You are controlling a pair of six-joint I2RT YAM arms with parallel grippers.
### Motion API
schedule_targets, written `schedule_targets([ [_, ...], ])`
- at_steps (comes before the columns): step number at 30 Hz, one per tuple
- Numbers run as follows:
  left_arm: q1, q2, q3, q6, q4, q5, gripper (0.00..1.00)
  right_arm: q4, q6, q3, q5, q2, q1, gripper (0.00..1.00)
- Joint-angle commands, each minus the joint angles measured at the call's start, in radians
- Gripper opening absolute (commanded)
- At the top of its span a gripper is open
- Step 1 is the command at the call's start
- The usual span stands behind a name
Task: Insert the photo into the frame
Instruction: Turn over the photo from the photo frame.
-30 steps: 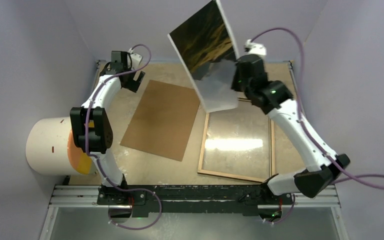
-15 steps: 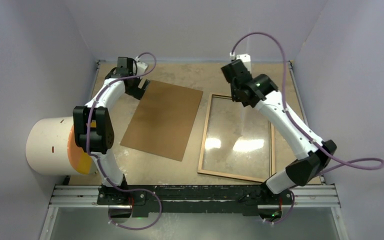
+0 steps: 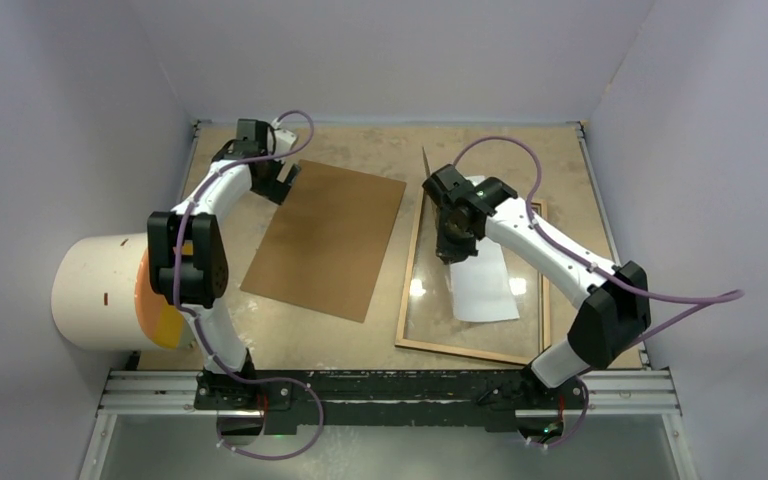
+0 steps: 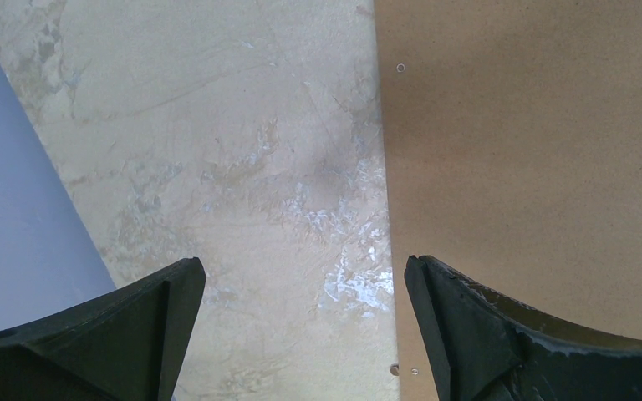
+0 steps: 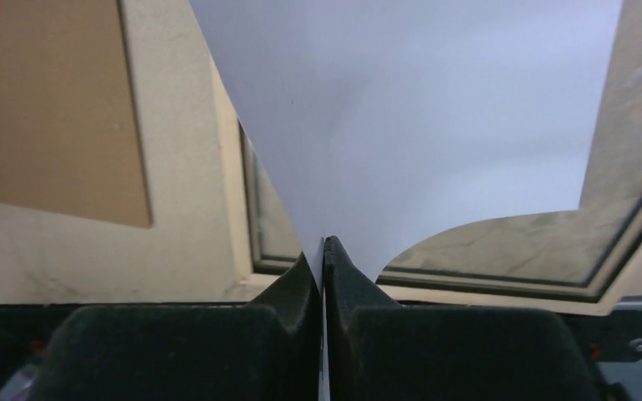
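My right gripper (image 3: 449, 238) is shut on one edge of the photo (image 3: 487, 288). The print hangs low over the frame (image 3: 460, 350), and only its plain white back shows. The frame lies on the table at right with its light wood side up and a shiny pane inside. In the right wrist view the jaws of the right gripper (image 5: 323, 244) pinch the photo (image 5: 401, 117), with the frame (image 5: 236, 192) below it. My left gripper (image 3: 282, 180) is open and empty at the far left corner of the brown backing board (image 3: 325, 240). In its own wrist view the left gripper (image 4: 305, 280) straddles the backing board (image 4: 535, 150) edge.
A white cylinder (image 3: 95, 290) with an orange face lies at the table's left edge beside the left arm. Lilac walls close in the table on three sides. The right arm's purple cable (image 3: 680, 295) loops out to the right.
The right arm has swung the photo down from high at the back to low over the frame, turning it white side up. The left gripper has shifted slightly toward the board's corner.
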Motion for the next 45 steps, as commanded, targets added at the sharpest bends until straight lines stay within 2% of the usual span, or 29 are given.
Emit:
schedule_targets([
  [1,-0.009,-0.049,-0.009,-0.002,0.030,0.004,1.00,0.042,0.260,-0.042,-0.131,-0.003,-0.002,0.00],
  [6,-0.008,-0.049,-0.015,0.002,0.031,0.006,1.00,0.046,0.340,-0.103,-0.167,-0.010,-0.001,0.00],
  [11,-0.009,-0.051,-0.024,0.011,0.040,0.017,1.00,-0.048,0.399,-0.138,-0.089,-0.079,-0.001,0.00],
  [17,-0.014,-0.045,-0.018,0.010,0.038,0.023,1.00,-0.060,0.406,-0.186,-0.024,-0.118,-0.002,0.00],
  [24,-0.016,-0.040,-0.026,0.011,0.040,0.015,1.00,-0.022,0.285,-0.185,0.040,-0.069,-0.001,0.00],
  [29,-0.017,-0.039,-0.024,0.011,0.041,0.016,1.00,-0.080,0.206,-0.150,0.116,-0.016,-0.002,0.00],
  [45,-0.020,-0.037,-0.026,0.016,0.036,0.014,1.00,-0.029,0.060,-0.213,0.077,-0.008,0.001,0.00],
])
